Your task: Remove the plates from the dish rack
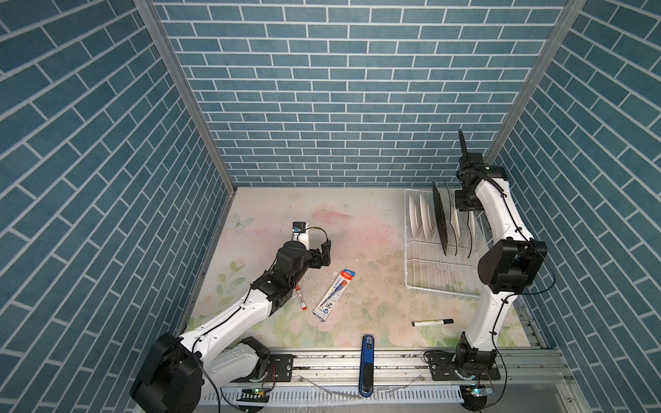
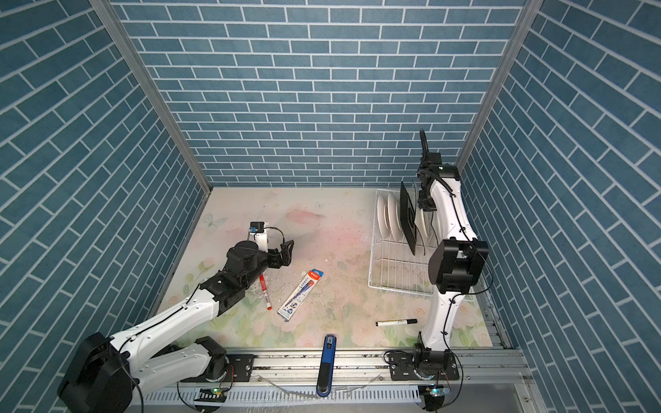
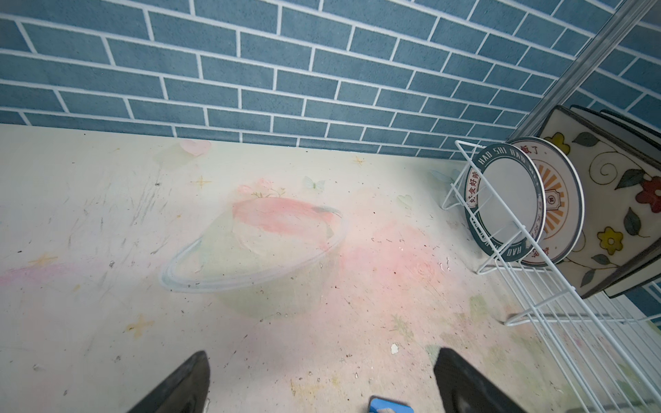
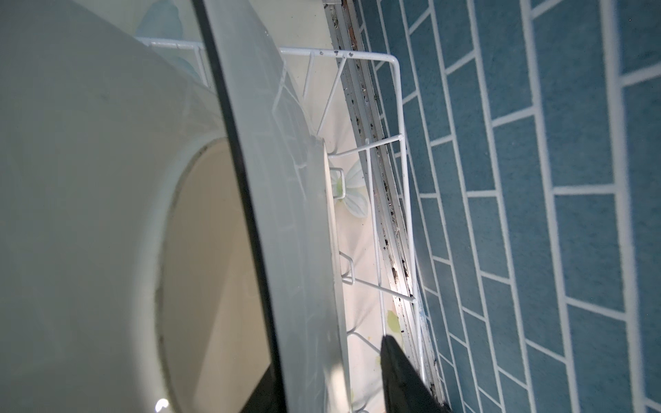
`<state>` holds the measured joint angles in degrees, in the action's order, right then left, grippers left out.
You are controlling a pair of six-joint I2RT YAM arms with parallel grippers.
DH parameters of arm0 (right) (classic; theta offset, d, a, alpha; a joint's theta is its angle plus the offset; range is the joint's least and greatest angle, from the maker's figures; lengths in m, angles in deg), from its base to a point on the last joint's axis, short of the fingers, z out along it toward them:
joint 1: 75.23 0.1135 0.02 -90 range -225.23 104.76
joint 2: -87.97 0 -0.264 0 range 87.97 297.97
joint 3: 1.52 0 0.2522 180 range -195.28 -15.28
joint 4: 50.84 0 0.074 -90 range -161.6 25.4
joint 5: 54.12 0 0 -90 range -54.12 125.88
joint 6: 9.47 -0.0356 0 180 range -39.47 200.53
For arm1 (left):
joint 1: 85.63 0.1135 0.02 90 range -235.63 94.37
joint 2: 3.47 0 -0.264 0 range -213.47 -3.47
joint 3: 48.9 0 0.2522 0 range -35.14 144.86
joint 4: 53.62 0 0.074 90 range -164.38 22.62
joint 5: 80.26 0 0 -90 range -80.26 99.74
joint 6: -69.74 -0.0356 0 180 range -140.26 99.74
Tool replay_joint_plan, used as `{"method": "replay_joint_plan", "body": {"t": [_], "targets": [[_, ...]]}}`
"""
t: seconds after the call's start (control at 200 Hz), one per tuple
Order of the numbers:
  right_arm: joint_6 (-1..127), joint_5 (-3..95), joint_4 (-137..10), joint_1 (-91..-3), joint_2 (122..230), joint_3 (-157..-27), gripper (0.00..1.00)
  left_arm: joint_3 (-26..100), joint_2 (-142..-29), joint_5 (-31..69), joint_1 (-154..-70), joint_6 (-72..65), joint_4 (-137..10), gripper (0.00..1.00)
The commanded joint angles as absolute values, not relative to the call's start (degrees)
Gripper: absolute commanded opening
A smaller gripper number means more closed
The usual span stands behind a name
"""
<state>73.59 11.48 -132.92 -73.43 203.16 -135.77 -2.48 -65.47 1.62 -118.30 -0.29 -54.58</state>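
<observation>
Right claw (image 1: 462,204) straddles the rim of a black-rimmed plate (image 4: 286,214) standing in the dish rack (image 1: 422,271); grasp cannot be confirmed. Left claw (image 3: 323,354) released, over worktop (image 1: 357,229). Advise firm grip, then vertical lift.

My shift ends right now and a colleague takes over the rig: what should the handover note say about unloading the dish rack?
Grippers: the left pincer is open and empty, hovering over the table, apart from the dish rack. The right pincer is down among the plates, jaws astride one plate; whether it clamps cannot be told.
Things: round plates and square flowered plates all stand upright in the rack.
Done: nothing unloaded; no plate lies on the table.
Left: lift out every plate and set it on the table.
</observation>
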Motion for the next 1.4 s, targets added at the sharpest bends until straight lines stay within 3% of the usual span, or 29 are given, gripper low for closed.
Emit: {"method": "replay_joint_plan", "body": {"t": [0.0, 1.396], "targets": [[75.06, 10.39, -133.86, -73.57, 203.73, -137.63, 0.37, -1.48, -65.61, 0.43, -118.77, -0.86, -53.06, 1.0], [75.85, 8.0, -135.71, -72.61, 203.84, -137.26, 0.13, -1.17, -63.45, -0.88, -119.62, -1.06, -54.99, 1.0]]}}
